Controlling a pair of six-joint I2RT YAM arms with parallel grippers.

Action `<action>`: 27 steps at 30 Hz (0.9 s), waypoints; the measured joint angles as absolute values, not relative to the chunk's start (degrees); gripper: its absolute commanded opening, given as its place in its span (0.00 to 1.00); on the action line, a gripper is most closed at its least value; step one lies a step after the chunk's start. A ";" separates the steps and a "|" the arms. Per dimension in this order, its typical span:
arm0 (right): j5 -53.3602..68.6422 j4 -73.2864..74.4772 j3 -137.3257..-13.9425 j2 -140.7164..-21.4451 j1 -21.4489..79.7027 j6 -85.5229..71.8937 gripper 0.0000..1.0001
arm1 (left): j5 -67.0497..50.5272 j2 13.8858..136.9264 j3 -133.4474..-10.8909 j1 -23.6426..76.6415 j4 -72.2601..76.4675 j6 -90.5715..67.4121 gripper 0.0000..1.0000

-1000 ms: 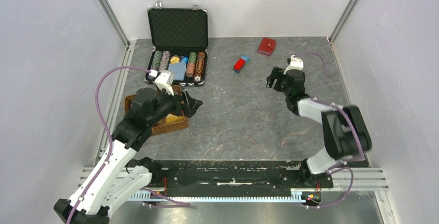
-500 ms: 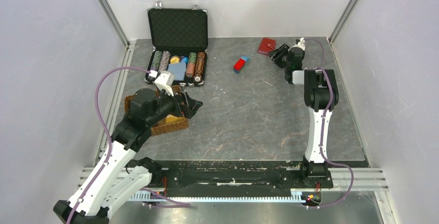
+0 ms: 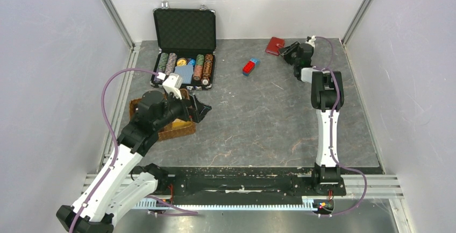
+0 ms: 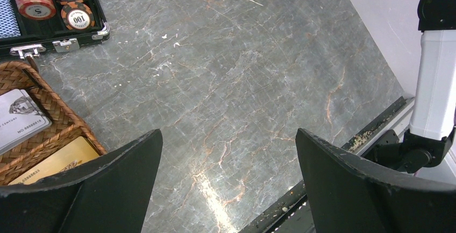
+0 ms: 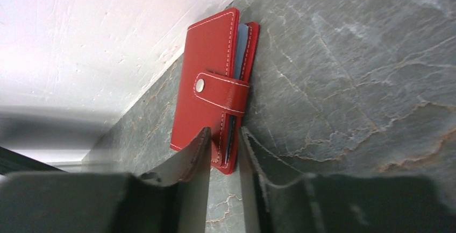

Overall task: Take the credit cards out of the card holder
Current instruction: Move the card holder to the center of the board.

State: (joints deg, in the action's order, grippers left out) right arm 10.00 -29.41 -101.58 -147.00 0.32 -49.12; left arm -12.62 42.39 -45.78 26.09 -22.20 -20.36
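Small dark red leather-like folding wallet (image 3: 276,46) at far right of grey stone-patterned table (image 3: 258,125), close against white back wall. Lies closed, strap snapped across front with a metal stud. Thin pale blue-grey plastic cards (image 5: 241,42) tucked inside, only edges visible between the covers. Right gripper (image 3: 290,53) just beside wallet's right end, on an arm stretched far across the table. From right wrist: black fingers (image 5: 188,160) close together with a narrow gap, wallet's near corner visible in that gap. Cannot tell whether pinching it or just short of it. Left gripper (image 3: 200,108) spread wide, holding nothing. Hovers over bare table just right of brown woven basket (image 3: 175,131). Open black poker-chip case (image 3: 184,28) beyond basket, at back left. Small red-and-blue block (image 3: 250,66) between case and wallet, apart from both.
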 measured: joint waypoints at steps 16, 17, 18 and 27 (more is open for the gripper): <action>9.02 -28.36 -94.45 -142.26 0.25 -47.46 0.00 | -12.64 42.37 -45.78 26.09 -22.20 -20.82 1.00; 9.02 -27.75 -93.89 -141.56 0.25 -46.59 0.00 | -12.67 42.33 -45.78 26.09 -22.20 -21.15 1.00; 9.04 -26.81 -93.30 -140.70 0.25 -45.67 0.00 | -12.67 42.28 -45.78 26.09 -22.20 -21.23 1.00; 9.17 -17.47 -82.67 -129.88 0.25 -37.98 0.00 | -13.10 41.60 -45.78 26.09 -22.20 -21.71 1.00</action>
